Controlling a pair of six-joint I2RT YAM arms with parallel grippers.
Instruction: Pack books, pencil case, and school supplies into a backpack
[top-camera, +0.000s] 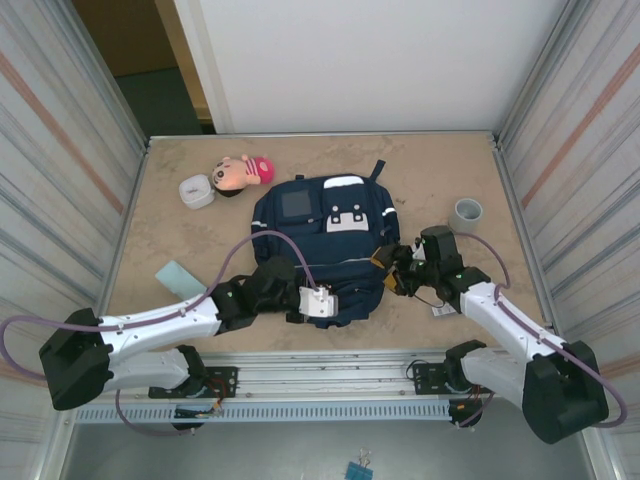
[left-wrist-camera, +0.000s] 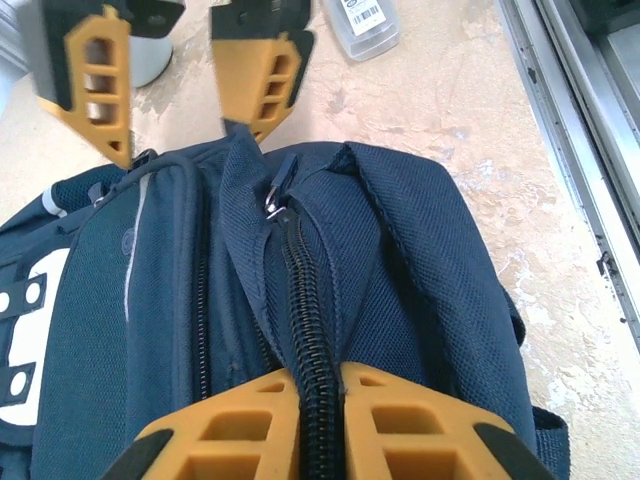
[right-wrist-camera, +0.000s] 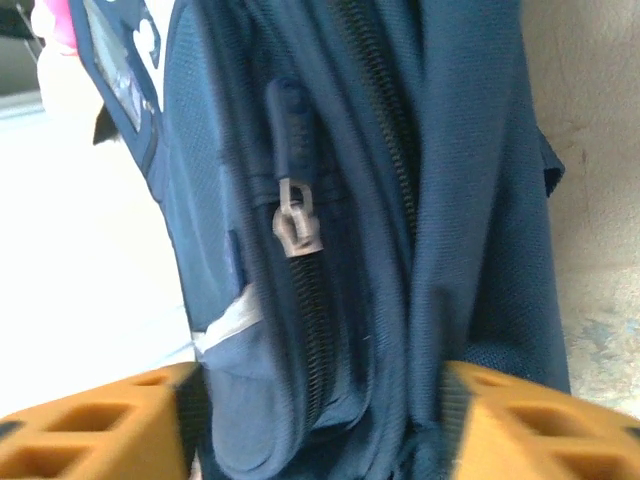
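The navy backpack lies flat mid-table, white patch up. My left gripper is at its near edge, shut on the black zipper band, which runs out between the orange fingers. The zipper pull sits further along. My right gripper is at the bag's right edge, jaws open and apart, with folds of the bag between them and a pull just ahead. A teal pad lies left of the bag and a clear barcoded pack lies right of it. The books are out of view.
A pink doll-shaped pouch, possibly the pencil case, and a white rounded box lie at the back left. A grey cup stands at the right. Metal rails line the near edge, and walls close both sides.
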